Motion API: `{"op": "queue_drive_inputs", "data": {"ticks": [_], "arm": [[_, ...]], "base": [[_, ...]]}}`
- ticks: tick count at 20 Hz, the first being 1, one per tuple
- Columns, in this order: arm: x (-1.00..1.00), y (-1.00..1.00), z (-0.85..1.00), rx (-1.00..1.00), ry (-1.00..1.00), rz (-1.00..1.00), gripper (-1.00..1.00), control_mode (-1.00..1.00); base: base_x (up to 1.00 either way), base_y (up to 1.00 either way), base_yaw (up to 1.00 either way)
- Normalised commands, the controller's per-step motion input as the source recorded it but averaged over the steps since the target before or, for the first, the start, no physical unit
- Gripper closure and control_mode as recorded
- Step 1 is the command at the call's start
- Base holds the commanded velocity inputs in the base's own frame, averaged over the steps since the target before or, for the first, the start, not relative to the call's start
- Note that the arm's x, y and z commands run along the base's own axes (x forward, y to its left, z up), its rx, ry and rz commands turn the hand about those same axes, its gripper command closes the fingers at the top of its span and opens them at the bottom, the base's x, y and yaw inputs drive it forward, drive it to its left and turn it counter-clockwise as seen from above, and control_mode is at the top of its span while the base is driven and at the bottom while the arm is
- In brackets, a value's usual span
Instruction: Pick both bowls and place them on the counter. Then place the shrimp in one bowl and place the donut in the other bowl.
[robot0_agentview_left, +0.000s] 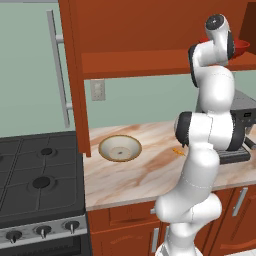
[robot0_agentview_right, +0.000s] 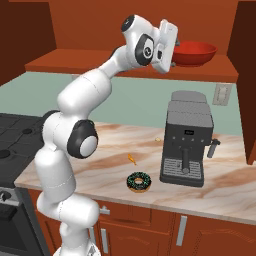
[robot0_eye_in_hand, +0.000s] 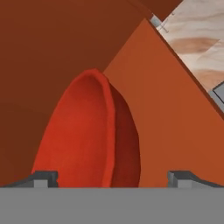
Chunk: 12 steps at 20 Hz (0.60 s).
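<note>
The glossy red bowl rests on the wooden shelf above the counter; it also peeks out behind the arm. My gripper is raised to the bowl's left side. In the hand view the gripper is open, its fingertips wide apart with the red bowl's rim between them, not pinched. The cream-beige bowl sits upright on the counter. The tiny orange shrimp and the chocolate donut lie on the counter.
A grey coffee machine stands on the counter right of the donut. The black stove borders the counter on the left. Cabinet walls close in around the shelf. A wall socket sits behind the machine.
</note>
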Motion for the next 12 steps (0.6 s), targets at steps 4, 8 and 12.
{"op": "queue_drive_inputs", "data": {"ticks": [4,8,12], "arm": [[0.0,-0.01,-0.27,0.04,0.03,0.0,-1.0,-1.0],[0.03,-0.01,-0.3,0.05,0.0,0.0,-1.0,-1.0],[0.09,0.0,-0.24,0.06,0.0,0.0,-1.0,-1.0]], "base": [[0.0,0.0,0.0],[0.0,0.0,0.0],[0.0,0.0,0.0]]}}
